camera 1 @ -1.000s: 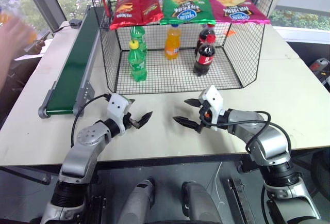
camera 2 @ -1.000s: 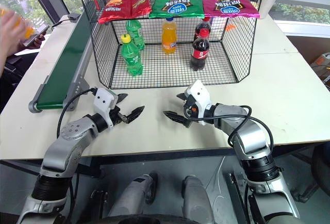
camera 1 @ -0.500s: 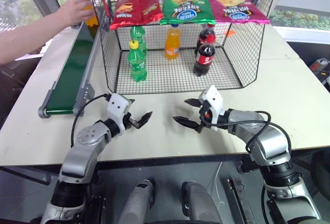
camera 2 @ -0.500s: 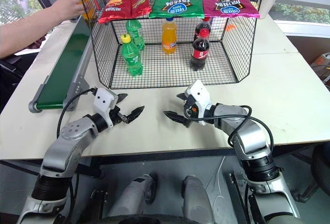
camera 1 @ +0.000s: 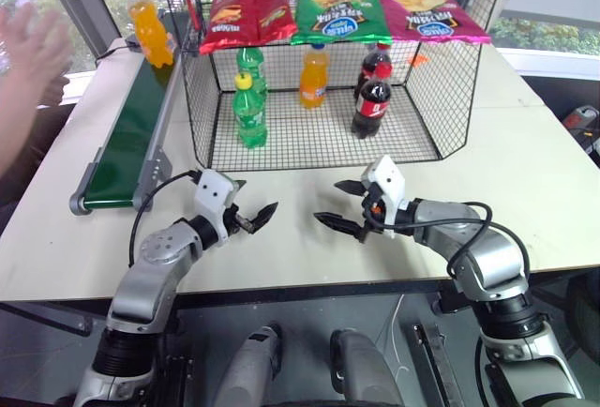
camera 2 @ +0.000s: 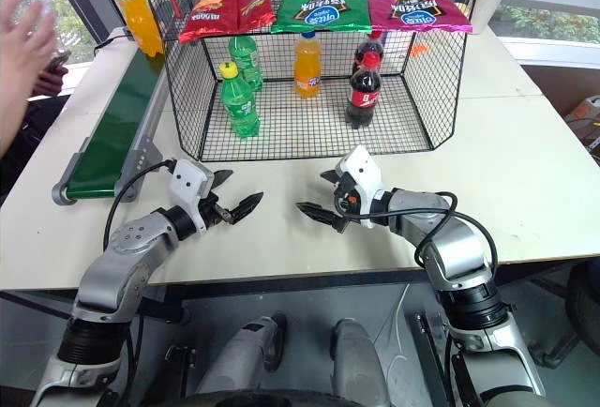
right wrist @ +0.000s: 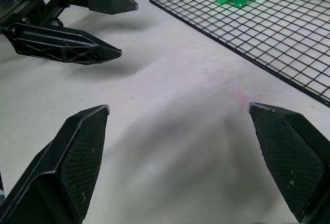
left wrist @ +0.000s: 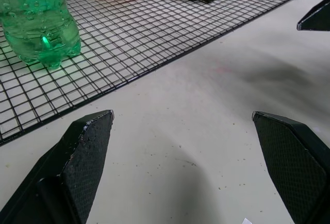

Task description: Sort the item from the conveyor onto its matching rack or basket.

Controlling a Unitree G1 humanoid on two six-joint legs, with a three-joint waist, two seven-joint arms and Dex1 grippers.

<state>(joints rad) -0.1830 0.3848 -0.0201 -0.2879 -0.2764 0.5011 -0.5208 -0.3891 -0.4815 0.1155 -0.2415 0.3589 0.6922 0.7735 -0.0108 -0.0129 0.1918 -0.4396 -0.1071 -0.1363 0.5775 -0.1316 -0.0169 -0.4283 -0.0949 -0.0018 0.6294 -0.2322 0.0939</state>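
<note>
Orange soda bottle [camera 1: 151, 26] upright on conveyor [camera 1: 127, 140] | far from end effectors

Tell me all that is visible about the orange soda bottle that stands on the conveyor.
The orange soda bottle is a small clear plastic bottle filled with orange drink, closed by a blue cap and wrapped by an orange label at its middle. It stands upright at the far end of the dark-green conveyor, just outside the left wall of the black wire cage. Only the belt under it touches it; nothing grips it. A person's hand is to its left, apart from it.
</note>
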